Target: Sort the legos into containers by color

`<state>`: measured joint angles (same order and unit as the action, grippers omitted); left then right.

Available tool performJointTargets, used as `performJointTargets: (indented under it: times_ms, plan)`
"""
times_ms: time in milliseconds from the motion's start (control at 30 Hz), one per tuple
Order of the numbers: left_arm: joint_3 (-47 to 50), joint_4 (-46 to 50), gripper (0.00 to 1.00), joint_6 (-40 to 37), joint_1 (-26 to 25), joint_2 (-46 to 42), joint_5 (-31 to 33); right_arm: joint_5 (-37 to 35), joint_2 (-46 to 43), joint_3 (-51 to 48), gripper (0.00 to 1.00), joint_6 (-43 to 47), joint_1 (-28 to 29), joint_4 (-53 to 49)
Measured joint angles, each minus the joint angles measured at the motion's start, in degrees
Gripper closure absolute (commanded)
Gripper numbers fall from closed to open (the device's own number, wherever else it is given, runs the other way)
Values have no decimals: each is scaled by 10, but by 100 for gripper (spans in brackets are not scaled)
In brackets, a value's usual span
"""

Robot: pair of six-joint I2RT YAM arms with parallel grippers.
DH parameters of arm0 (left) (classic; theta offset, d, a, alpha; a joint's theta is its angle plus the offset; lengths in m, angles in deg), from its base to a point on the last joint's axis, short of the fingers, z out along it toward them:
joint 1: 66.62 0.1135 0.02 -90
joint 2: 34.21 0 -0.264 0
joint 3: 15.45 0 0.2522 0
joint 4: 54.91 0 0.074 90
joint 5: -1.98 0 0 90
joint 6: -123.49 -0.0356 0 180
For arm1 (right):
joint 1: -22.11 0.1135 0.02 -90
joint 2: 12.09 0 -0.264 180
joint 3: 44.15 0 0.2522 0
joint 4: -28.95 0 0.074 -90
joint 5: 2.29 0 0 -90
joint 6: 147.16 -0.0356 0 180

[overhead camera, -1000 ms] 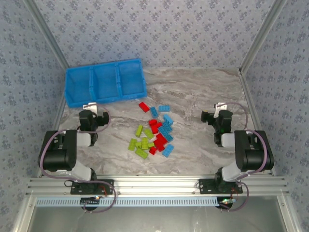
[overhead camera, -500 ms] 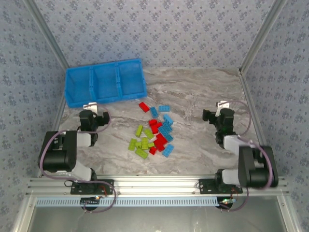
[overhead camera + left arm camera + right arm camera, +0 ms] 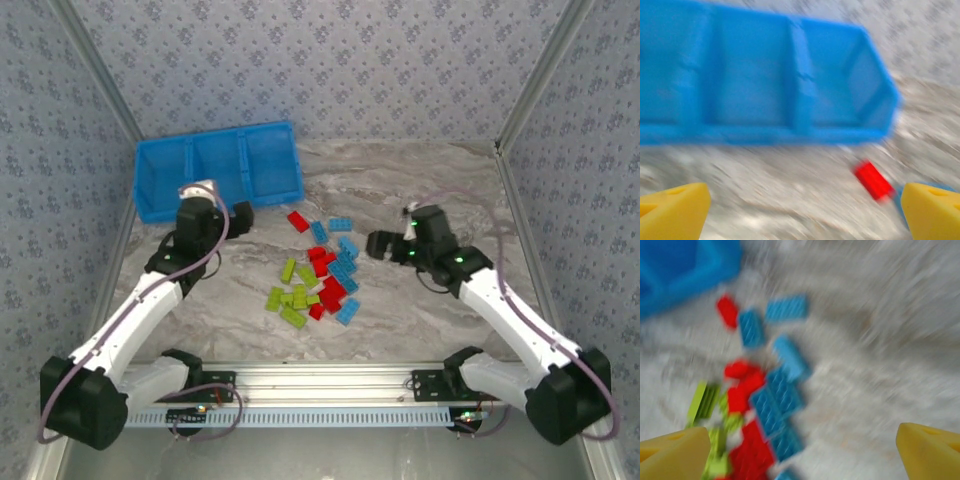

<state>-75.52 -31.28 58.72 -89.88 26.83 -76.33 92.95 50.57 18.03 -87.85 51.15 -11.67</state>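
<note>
the legos [image 3: 320,275] lie in a loose heap at the middle of the marble table [image 3: 450,185] in the top view, with red, light blue and lime green mixed together. the blue bin [image 3: 150,212] sits at upper left, its three containers [image 3: 215,170] side by side. the left gripper [image 3: 238,217] hangs by the front edge of the bin's middle container, jaws spread wide and holding nothing. the right gripper [image 3: 381,245] hovers just right of the heap, also spread and empty. both wrist views are blurred.

A grey-veined marble tabletop [image 3: 430,190] is enclosed on three sides by walls [image 3: 350,60] papered in a small blue-grey floral print — aluminium posts [image 3: 530,88] are set at the corners, a slotted rail [image 3: 330,380] along the near edge.
</note>
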Motion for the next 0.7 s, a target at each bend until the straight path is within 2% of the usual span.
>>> performJointTargets:
  times_ms: [133, 233, 300, 500, 700]
  plan:
    - [-19, 87, 4, 51, -95, 66, -43, -7, 54, 38, 2, -19, 108, -35]
    - [-28, 134, 8, 60, -141, 138, -51, -18, 75, 55, 1, -28, 151, -45]
    - [-39, 157, 12, 62, -155, 184, -57, -29, 86, 63, 1, -32, 164, -54]
    - [-65, 163, 37, 60, -162, 277, -81, -60, 103, 65, 0, -37, 179, -79]
    - [-95, 149, 71, 54, -162, 341, -83, -78, 103, 66, 0, -50, 189, -93]
